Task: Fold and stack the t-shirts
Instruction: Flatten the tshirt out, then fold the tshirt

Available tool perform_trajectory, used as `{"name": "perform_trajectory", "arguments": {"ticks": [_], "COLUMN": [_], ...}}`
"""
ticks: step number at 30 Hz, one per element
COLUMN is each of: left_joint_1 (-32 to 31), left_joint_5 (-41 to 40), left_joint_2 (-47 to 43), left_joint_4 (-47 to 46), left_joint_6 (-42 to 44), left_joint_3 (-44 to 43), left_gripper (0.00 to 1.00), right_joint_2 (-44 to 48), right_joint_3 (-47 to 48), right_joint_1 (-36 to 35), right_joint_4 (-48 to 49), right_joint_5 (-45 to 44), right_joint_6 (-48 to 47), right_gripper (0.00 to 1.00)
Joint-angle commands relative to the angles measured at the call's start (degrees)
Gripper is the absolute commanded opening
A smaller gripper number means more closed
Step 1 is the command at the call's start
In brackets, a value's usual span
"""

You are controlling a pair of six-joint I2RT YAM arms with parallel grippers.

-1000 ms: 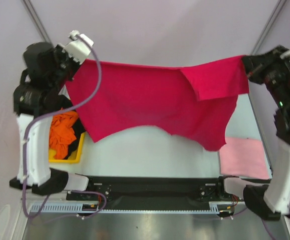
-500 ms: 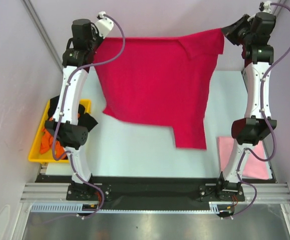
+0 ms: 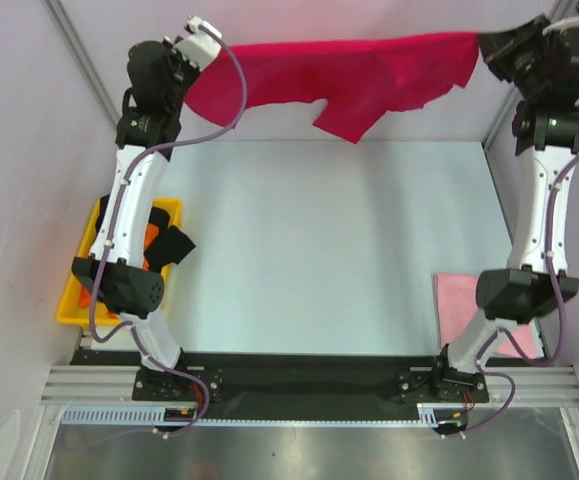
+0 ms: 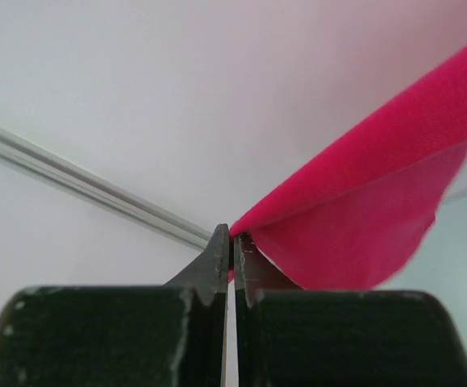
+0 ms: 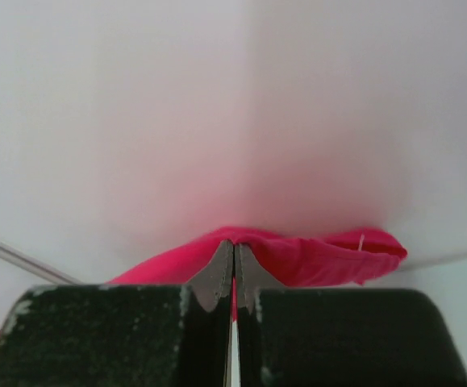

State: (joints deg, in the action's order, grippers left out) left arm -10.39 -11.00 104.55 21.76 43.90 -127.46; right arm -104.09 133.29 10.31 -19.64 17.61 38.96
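Observation:
The crimson red t-shirt (image 3: 349, 72) is stretched in the air along the far wall between my two grippers. My left gripper (image 3: 191, 62) is shut on its left end; the cloth (image 4: 362, 210) runs right from the pinched jaws (image 4: 233, 239). My right gripper (image 3: 487, 45) is shut on its right end; the cloth (image 5: 314, 254) bunches behind the tips (image 5: 234, 246). The pale pink t-shirt (image 3: 464, 305) lies flat at the table's right near edge. The orange t-shirt (image 3: 149, 238) and the black t-shirt (image 3: 174, 245) lie crumpled in the tray.
A yellow plastic tray (image 3: 79, 300) sits at the table's left edge under the left arm. The white table (image 3: 319, 250) spreads between the arms. Metal frame posts stand at the far corners.
Both arms have reached farther back. The red t-shirt went from hanging wide over the table to a narrow band stretched along the far wall.

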Motion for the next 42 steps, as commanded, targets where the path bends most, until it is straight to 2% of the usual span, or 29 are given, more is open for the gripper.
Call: {"name": "perform_trajectory", "arguments": {"ticks": [1,2,3,4,5,6,7,8,9,11,12,15,21,24,27,32,36,42], "left_joint_1": [1.17,1.08,1.16,1.08,0.99,0.9,0.99,0.81,0.64,0.03,-0.24,-1.56,-3.05,-3.14,-2.97,-2.18,-1.65,-1.56], "left_joint_5": [0.36,0.89,1.25,1.6,2.21,2.3,2.65,3.87,4.49,6.16,6.61,8.19,10.57,12.59,11.89,8.63,7.75,6.61], "left_joint_2": [-5.04,-6.28,-7.6,-10.13,-11.55,-12.87,-15.75,-17.18,-19.97,-22.45,-24.38,-27.55,-30.98,-31.86,-30.91,-24.41,-14.74,-4.02], "left_joint_4": [-0.58,-0.58,-0.92,-0.67,0.03,0.39,1.0,2.83,3.63,6.09,6.89,9.87,15.59,18.32,16.66,10.87,8.39,5.84], "left_joint_6": [1.63,1.98,2.41,3.46,4.17,4.61,5.49,5.93,6.28,6.81,6.99,6.73,4.18,4.7,4.53,2.25,1.01,1.97], "left_joint_3": [10.71,13.96,20.87,24.15,27.32,33.53,36.55,39.54,45.31,50.97,56.21,66.07,78.76,81.48,80.62,70.01,61.64,52.32], "left_gripper": [0.0,0.0,0.0,0.0,0.0,0.0,0.01,0.0,0.0,0.0,0.01,0.0,0.0,0.0,0.0,0.0,0.0,0.0], "right_joint_2": [9.92,11.96,14.59,19.15,21.89,24.35,29.25,31.39,33.41,39.19,41.14,47.13,54.95,55.67,53.39,40.48,29.15,11.3], "right_joint_3": [-16.87,-25.45,-30.24,-34.38,-42.94,-46.86,-50.47,-57.72,-60.93,-67.87,-74.17,-84.73,-96.55,-98.75,-98.23,-90.95,-84.63,-74.77], "right_joint_1": [1.38,1.38,1.47,1.47,1.47,1.47,1.73,1.82,1.82,1.82,1.91,2.0,2.0,2.0,1.91,-0.98,-2.39,-2.4], "right_joint_4": [0.56,0.39,-0.13,-1.36,-1.8,-2.5,-4.08,-4.96,-6.62,-8.39,-10.66,-15.05,-18.06,-16.93,-11.42,-3.76,4.94,10.14], "right_joint_5": [-1.61,-1.7,-2.05,-3.01,-3.54,-4.76,-5.21,-5.3,-5.56,-6.0,-7.4,-8.9,-6.89,-6.8,-5.48,-6.96,-6.97,-6.97], "right_joint_6": [-4.5,-5.2,-5.91,-7.04,-7.75,-8.02,-8.02,-8.02,-7.85,-7.5,-6.89,-4.69,1.29,1.82,0.95,-1.69,-4.5,-8.72], "right_gripper": [0.0,0.0,0.0,0.0,0.0,0.0,0.0,0.0,0.0,0.0,0.0,0.0,0.0,0.0,0.0,0.0,0.0,0.0]}}
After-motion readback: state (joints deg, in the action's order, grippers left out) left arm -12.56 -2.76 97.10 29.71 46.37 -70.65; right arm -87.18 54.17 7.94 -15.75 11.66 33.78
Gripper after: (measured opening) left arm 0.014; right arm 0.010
